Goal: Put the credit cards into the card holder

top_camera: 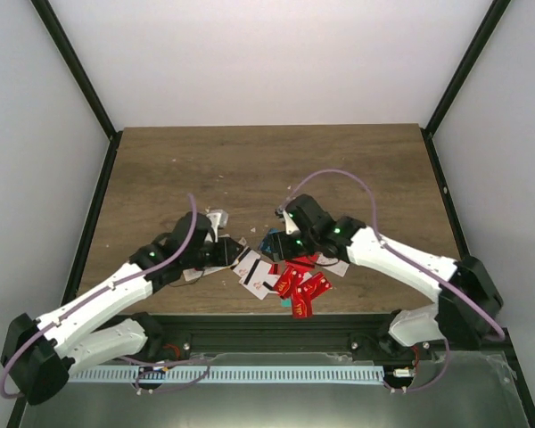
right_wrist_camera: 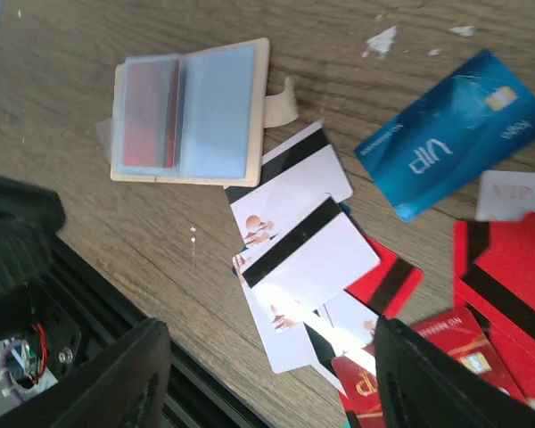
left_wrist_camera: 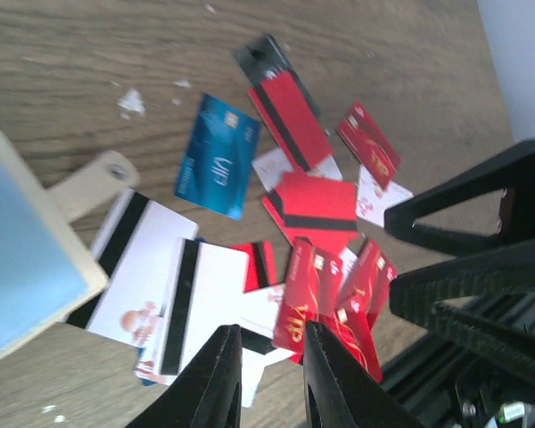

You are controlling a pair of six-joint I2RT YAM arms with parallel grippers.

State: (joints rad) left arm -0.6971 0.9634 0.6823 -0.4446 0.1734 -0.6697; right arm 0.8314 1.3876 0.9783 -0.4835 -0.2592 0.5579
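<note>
The credit cards (top_camera: pixel 294 278) lie in a loose heap near the table's front edge: red ones (left_wrist_camera: pixel 316 205), a blue one (right_wrist_camera: pixel 441 147) and white ones with black stripes (right_wrist_camera: pixel 308 245). The beige card holder (right_wrist_camera: pixel 187 111) lies open and flat left of the heap, with a red card behind one clear sleeve. Its corner and snap tab (left_wrist_camera: pixel 98 183) show in the left wrist view. My left gripper (left_wrist_camera: pixel 269 332) hovers over the heap's left edge, jaws a narrow gap apart with nothing between them. My right gripper (right_wrist_camera: pixel 276 392) stands wide open above the white cards, holding nothing.
White flecks (left_wrist_camera: pixel 129 102) dot the wood beyond the cards. A black rail (top_camera: pixel 276 325) runs along the near edge, close to the heap. The two grippers (top_camera: pixel 241 254) (top_camera: pixel 281 250) sit close together, the right gripper's fingers (left_wrist_camera: pixel 473 205) showing in the left wrist view.
</note>
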